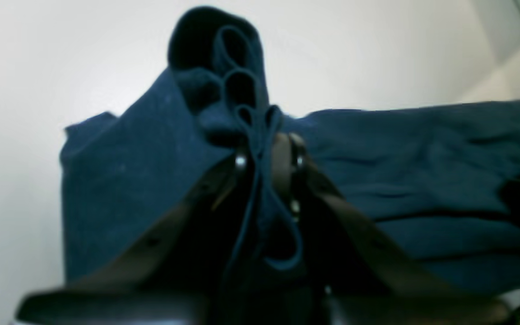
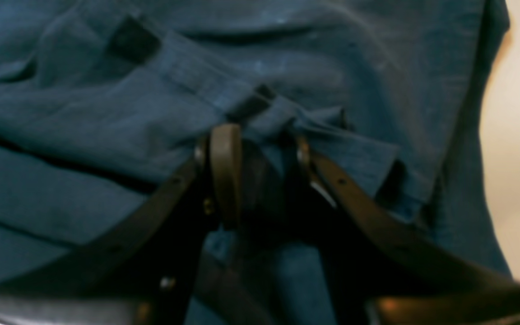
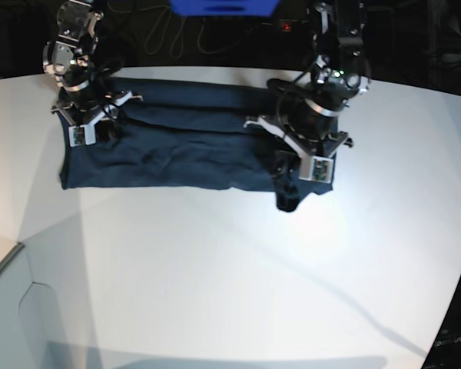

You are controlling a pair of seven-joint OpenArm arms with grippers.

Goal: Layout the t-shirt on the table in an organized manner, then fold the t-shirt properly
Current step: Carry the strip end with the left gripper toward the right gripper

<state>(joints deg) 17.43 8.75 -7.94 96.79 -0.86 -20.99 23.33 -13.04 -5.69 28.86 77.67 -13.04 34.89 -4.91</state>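
The dark navy t-shirt (image 3: 177, 146) lies as a long, creased band across the far part of the white table (image 3: 230, 269). My left gripper (image 1: 269, 151) is shut on a bunched end of the t-shirt (image 1: 422, 158), and cloth loops stand up past its fingertips. In the base view that left gripper (image 3: 290, 184) sits at the band's right end, with a dark lump of cloth hanging under it. My right gripper (image 2: 264, 144) is at the band's left end (image 3: 100, 131). Its jaws stand a little apart with nothing pinched between them.
A blue object (image 3: 223, 6) and dark cables sit beyond the table's far edge. The table's curved edge (image 3: 8, 257) runs along the lower left, with a grey surface below it. Bare white tabletop fills the near half.
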